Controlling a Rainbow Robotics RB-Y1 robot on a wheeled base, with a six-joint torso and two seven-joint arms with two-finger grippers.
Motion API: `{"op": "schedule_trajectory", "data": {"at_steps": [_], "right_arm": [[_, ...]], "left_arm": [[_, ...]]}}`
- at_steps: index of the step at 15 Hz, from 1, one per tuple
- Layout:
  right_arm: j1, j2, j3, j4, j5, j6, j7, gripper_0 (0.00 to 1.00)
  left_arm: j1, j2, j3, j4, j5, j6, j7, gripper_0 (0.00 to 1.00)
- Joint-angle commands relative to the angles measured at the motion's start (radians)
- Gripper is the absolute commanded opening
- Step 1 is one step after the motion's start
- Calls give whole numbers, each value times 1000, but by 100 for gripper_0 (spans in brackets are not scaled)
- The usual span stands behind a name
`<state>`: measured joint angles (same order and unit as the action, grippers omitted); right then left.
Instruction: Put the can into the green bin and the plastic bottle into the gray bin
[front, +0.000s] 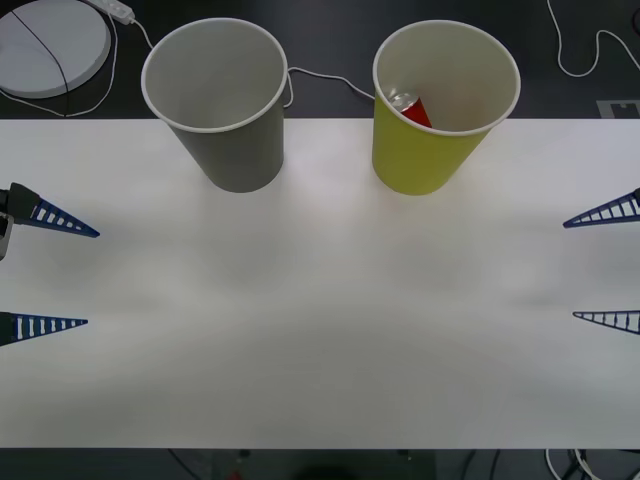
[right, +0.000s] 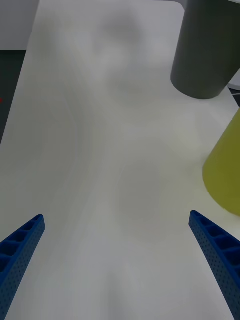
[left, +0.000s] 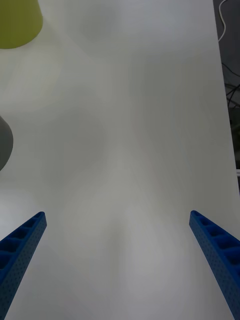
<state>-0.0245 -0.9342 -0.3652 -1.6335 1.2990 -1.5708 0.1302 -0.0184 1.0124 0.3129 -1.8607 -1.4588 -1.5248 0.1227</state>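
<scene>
The red-orange can (front: 410, 107) lies tilted inside the green bin (front: 425, 155), a lime cup standing at the table's far right of centre. The gray bin (front: 235, 145) stands to its left, and its visible inside looks bare. The plastic bottle is out of view. My left gripper (front: 50, 275) hovers open at the table's left edge, far from both cups. At the right edge my right gripper (front: 605, 265) is open too, with nothing between its fingers. The right wrist view shows the gray bin (right: 205, 50) and the green bin (right: 225, 175); the left wrist view shows the green bin (left: 17, 22).
The white table (front: 320, 330) spreads wide between the grippers. Behind it lie a round white disc (front: 50, 45) and white cables (front: 320, 80) on a dark surface.
</scene>
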Motion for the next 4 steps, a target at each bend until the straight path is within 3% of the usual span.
{"op": "schedule_trajectory", "data": {"at_steps": [1,4], "right_arm": [[-2,0,5,0,0,0,-4,100],[-2,0,5,0,0,0,-4,100]], "left_arm": [[0,0,0,0,0,0,0,100],[0,0,0,0,0,0,0,100]]}}
